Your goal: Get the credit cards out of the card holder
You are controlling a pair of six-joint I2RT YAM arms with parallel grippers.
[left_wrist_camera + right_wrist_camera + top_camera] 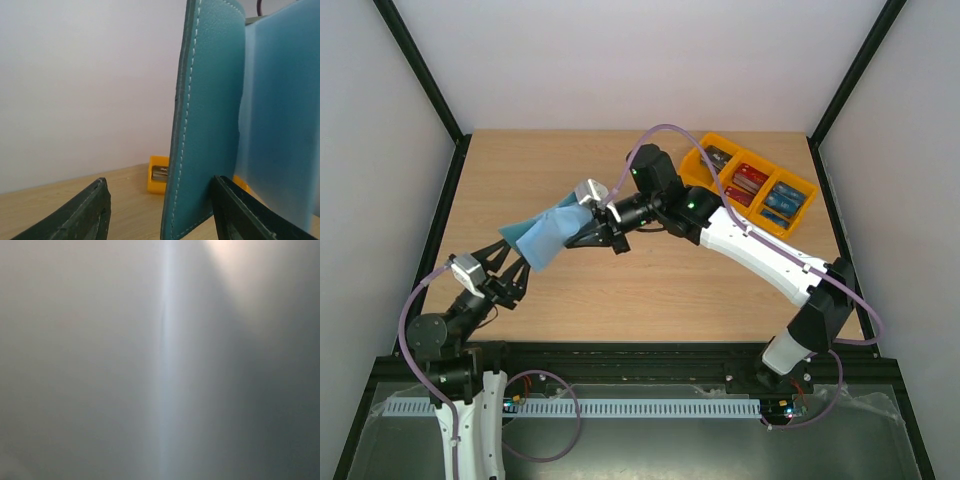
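Top external view: the flat teal-blue folding card holder (542, 235) hangs in mid-air over the wooden table (670, 290). The right gripper (575, 228) is pinched tight on its upper end. The left gripper (510, 272) stands spread around the lower cover, which lies against one finger with daylight on the other side. Thin red, blue and grey credit cards (752, 180) sit in the orange plastic tray (720, 145), far right. Whether any remain inside, I cannot tell. Best play: square the cover between the fingers before closing, then spread the pockets gently.
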